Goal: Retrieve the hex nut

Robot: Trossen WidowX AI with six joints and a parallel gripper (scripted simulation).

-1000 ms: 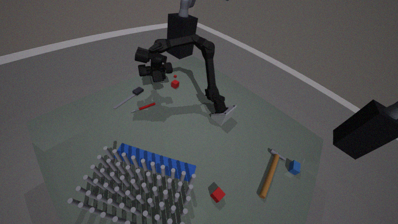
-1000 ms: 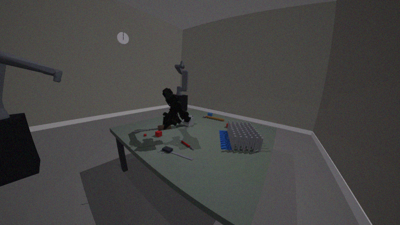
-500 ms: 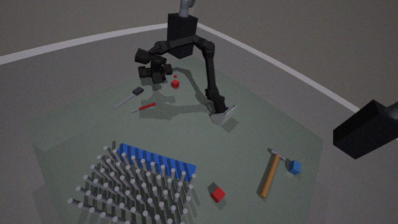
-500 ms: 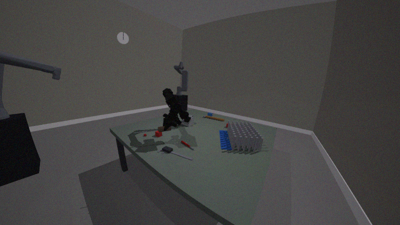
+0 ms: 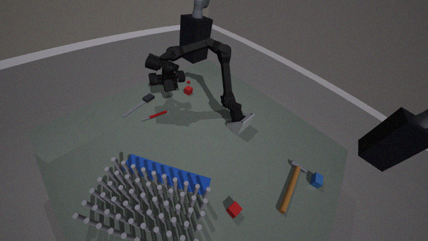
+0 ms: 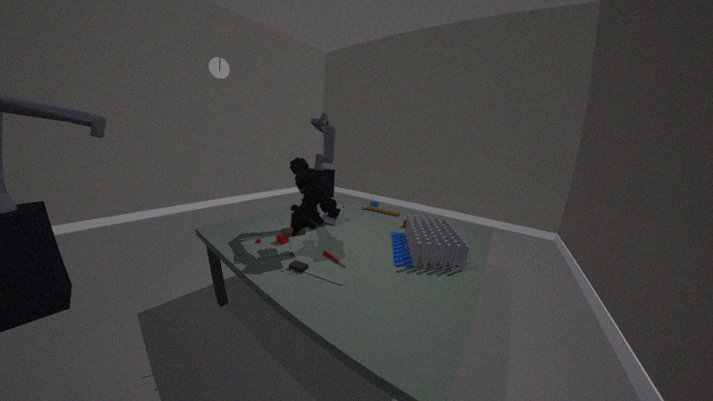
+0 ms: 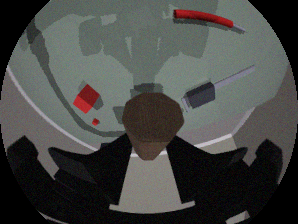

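Dim light covers the green bench (image 5: 254,167) (image 6: 358,314) (image 7: 60,45). Near its far corner in the top view, my gripper (image 5: 169,87) (image 6: 297,230) (image 7: 149,133) is closed partway on a brown handle (image 6: 287,232) (image 7: 153,117); so a tool seems secured. Retrieval, release and withdrawal probably remain. Toward the near edge, the blue strip (image 5: 167,169) (image 6: 400,249) shows no nut, presumably hidden among upright spacers (image 5: 154,199) (image 6: 436,244), some cut off. I can't make out the tool's tip.

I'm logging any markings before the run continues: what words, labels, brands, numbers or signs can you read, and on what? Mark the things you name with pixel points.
No readable text on any object.
Wall clock (image 6: 219,68): pale face with dark hands; no numerals can be made out.
Black arm (image 5: 226,74) (image 6: 309,192): too dark to tell whether it bears a brand.
Brown-handled tool in the gripper (image 6: 294,232) (image 7: 150,147): no lettering visible.
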